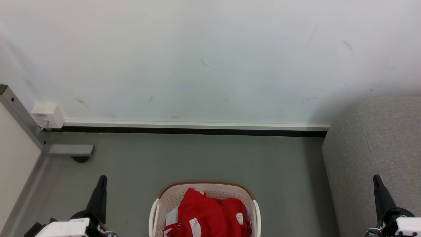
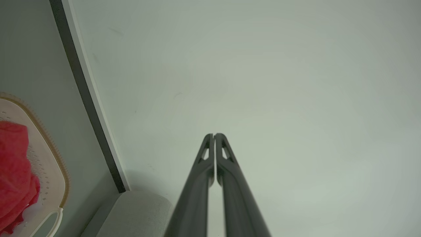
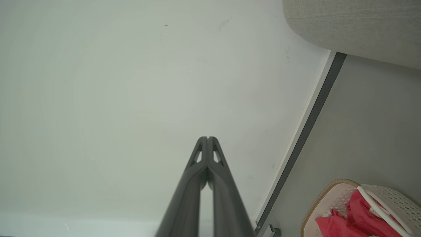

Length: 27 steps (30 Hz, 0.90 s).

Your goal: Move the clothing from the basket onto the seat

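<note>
Red clothing (image 1: 205,214) with white tags is heaped in the cream perforated basket (image 1: 171,192), which stands on the grey floor at the bottom centre of the head view. The light grey seat (image 1: 375,151) rises at the right. My left gripper (image 1: 102,179) points up at the lower left, shut and empty, well left of the basket. My right gripper (image 1: 376,179) points up at the lower right in front of the seat, shut and empty. In the left wrist view my left gripper (image 2: 214,135) has its tips pressed together; the basket (image 2: 49,164), clothing (image 2: 14,158) and seat (image 2: 138,210) show beside it. In the right wrist view my right gripper (image 3: 208,137) is likewise shut, with the basket (image 3: 391,197), clothing (image 3: 358,207) and seat (image 3: 355,23) at the edges.
A white wall (image 1: 210,59) with a dark-and-white skirting board (image 1: 197,127) runs behind the floor. A white wall socket box (image 1: 48,116) and a grey metal frame post with a foot (image 1: 70,150) sit at the left. Grey floor lies between basket and wall.
</note>
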Motion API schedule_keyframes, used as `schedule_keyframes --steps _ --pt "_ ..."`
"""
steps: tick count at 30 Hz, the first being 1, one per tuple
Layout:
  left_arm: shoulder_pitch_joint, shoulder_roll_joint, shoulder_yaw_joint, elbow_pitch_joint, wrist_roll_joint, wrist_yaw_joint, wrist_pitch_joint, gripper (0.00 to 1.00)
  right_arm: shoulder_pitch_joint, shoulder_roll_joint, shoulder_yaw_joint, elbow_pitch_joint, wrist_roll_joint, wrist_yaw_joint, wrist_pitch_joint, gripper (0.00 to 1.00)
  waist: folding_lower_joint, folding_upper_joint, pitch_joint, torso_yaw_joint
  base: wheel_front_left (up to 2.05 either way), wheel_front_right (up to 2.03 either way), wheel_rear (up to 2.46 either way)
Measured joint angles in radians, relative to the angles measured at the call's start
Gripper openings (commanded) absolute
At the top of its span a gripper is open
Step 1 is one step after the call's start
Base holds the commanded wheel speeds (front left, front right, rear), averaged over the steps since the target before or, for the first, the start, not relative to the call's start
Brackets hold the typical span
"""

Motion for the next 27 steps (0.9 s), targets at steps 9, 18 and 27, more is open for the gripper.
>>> schedule_keyframes --steps 9,18,27 --pt "0.000 0.000 0.000 0.000 0.000 0.000 0.000 0.00 0.000 0.000 0.000 0.000 0.000 0.000 0.000 0.00 0.0000 0.0000 0.000 0.000 0.00 0.00 0.00" --pt "0.000 0.000 0.000 0.000 0.000 0.000 0.000 0.00 0.000 0.000 0.000 0.000 0.000 0.000 0.000 0.00 0.0000 0.0000 0.000 0.000 0.00 0.00 0.00" --pt "0.026 -0.010 -0.004 0.030 0.001 0.000 -0.001 1.00 0.026 0.012 0.004 0.028 0.000 0.000 -0.001 1.00 -0.0001 0.0000 0.000 0.000 0.00 0.00 0.00"
